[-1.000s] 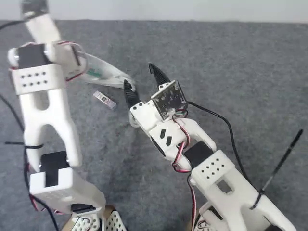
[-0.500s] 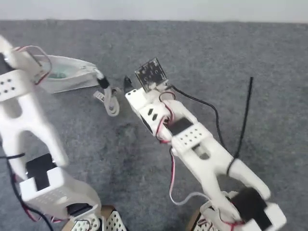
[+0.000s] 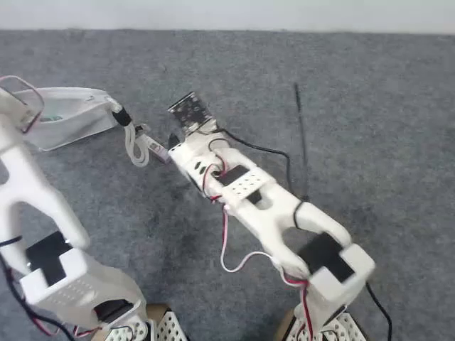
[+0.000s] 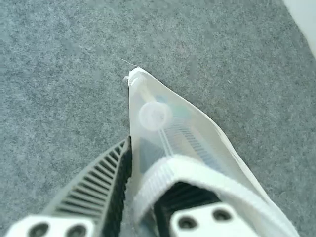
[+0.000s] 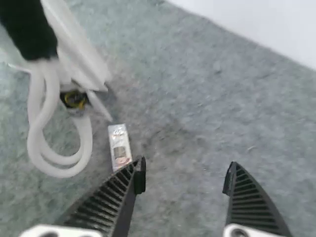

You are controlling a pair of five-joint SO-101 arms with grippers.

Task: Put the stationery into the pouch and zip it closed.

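Observation:
A translucent white pouch (image 3: 67, 117) hangs lifted at the far left, and my left gripper (image 4: 140, 160) is shut on its edge. In the left wrist view the pouch (image 4: 182, 128) runs away from the fingers, with a round white part inside it. Its white loop strap (image 3: 134, 148) dangles from the black zipper end (image 3: 119, 114). A small white stick-shaped stationery item (image 3: 158, 149) lies on the carpet just beside the strap. My right gripper (image 5: 186, 173) is open low over the carpet, with the stationery item (image 5: 119, 146) just off one fingertip and the strap (image 5: 54, 143) beyond it.
Grey carpet (image 3: 370, 106) covers the whole table, with open room to the right and at the back. A black cable (image 3: 302, 142) from the right arm stands up over the middle. A pale wall strip (image 3: 227, 14) borders the far edge.
The right arm swung left and stretched out, bringing its gripper down beside the small item. The left arm drew the pouch to the left, and its strap now hangs by the item.

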